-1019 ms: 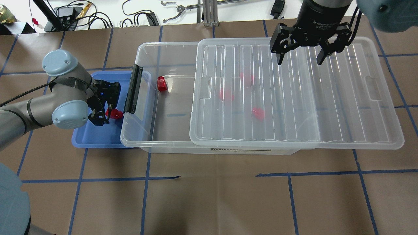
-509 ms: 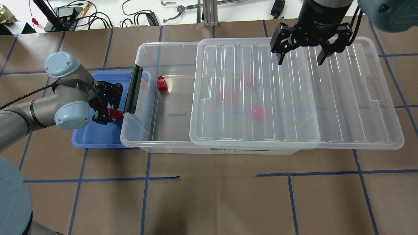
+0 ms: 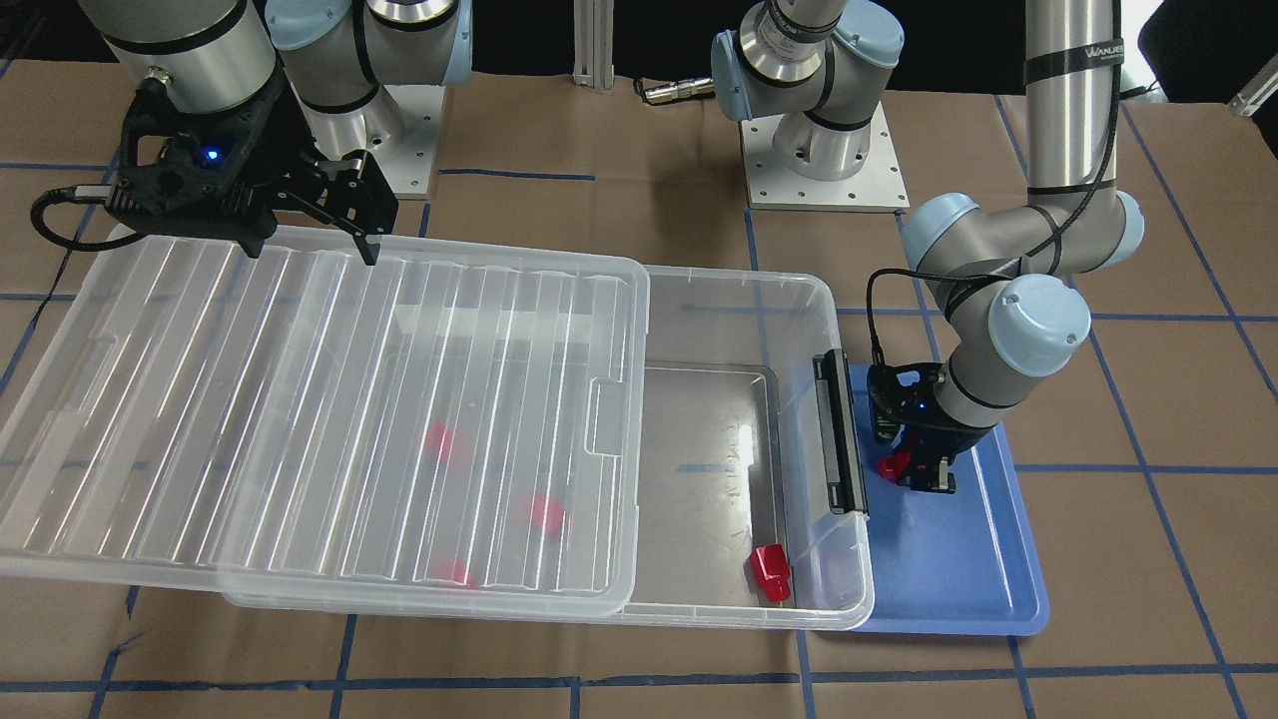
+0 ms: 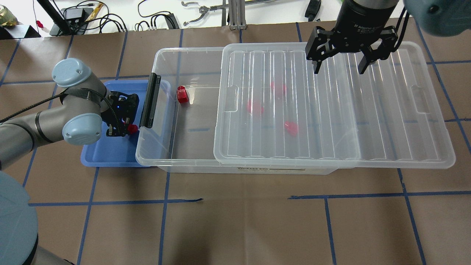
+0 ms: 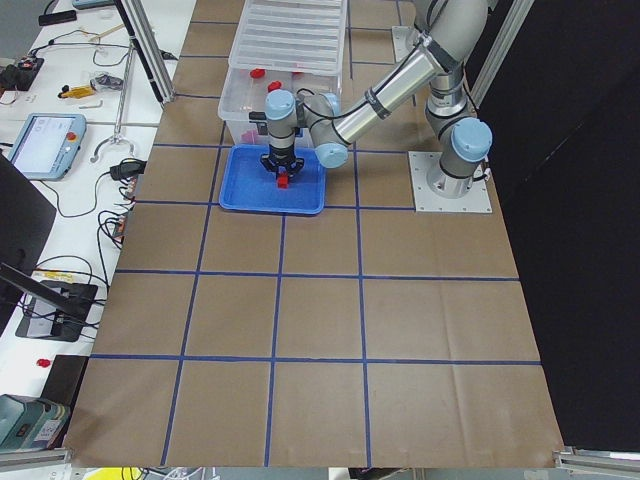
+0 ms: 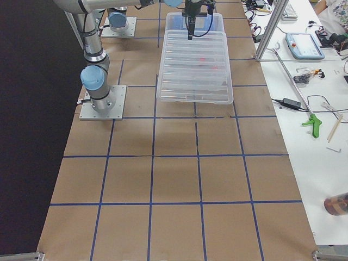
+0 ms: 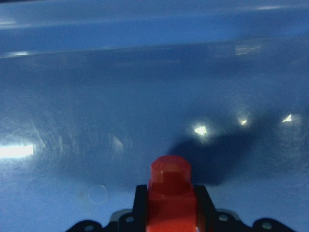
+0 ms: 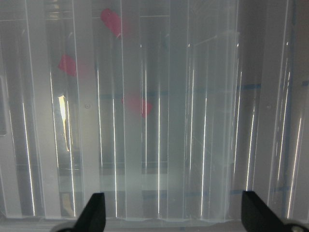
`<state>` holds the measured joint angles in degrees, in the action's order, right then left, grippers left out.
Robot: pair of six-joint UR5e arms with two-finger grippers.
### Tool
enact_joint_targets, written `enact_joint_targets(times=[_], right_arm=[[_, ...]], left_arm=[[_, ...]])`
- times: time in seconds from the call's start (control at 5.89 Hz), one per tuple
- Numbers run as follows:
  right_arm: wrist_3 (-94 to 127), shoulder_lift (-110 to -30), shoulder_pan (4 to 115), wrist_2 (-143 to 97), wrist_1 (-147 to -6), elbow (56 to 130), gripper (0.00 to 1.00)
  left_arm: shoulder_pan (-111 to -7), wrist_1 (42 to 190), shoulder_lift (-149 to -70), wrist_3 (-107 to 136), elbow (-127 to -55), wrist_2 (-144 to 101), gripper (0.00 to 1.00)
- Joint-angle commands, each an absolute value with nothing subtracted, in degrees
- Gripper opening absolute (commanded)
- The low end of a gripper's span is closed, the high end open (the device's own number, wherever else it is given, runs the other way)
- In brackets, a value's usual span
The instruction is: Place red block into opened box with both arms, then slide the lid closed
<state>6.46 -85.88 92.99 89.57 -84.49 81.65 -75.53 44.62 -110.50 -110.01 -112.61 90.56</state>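
Red first: find the red block (image 4: pixel 131 128) pinched between the narrowed fingers of the left gripper (image 4: pixel 127 129), low over the blue tray (image 4: pixel 99 156), just beside the clip end of the box (image 4: pixel 162 110). Held so, probably, for a lift over the wall into the uncovered part. Further right, note the lid (image 4: pixel 368 110), set off to the right to leave that gap. Above its far edge, see the right gripper (image 4: pixel 339 70), fingers wide, apparently clear of it; likely parked for the closing push.

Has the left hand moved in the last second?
Yes: the left hand, shut on a red block, shifted slightly toward the black clip.
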Motion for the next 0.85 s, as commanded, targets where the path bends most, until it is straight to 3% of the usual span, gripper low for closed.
enact_joint_targets(times=[0.0,0.34,0.68], right_arm=[[6.59,-85.96,92.99,89.56,-84.46,81.65,1.00],[6.59,-85.87,92.99,89.65,-84.46,81.65,1.00],[6.59,-85.87,92.90,89.65,-84.46,81.65,1.00]], left_arm=[[-76.29,51.28,-104.55,-109.52,-111.45,90.70,0.19],[-77.68,68.57,-92.69,-108.81,-107.95,90.53,0.19],[-81.02,78.10,-86.50,-105.66,-104.34,90.70,0.19]])
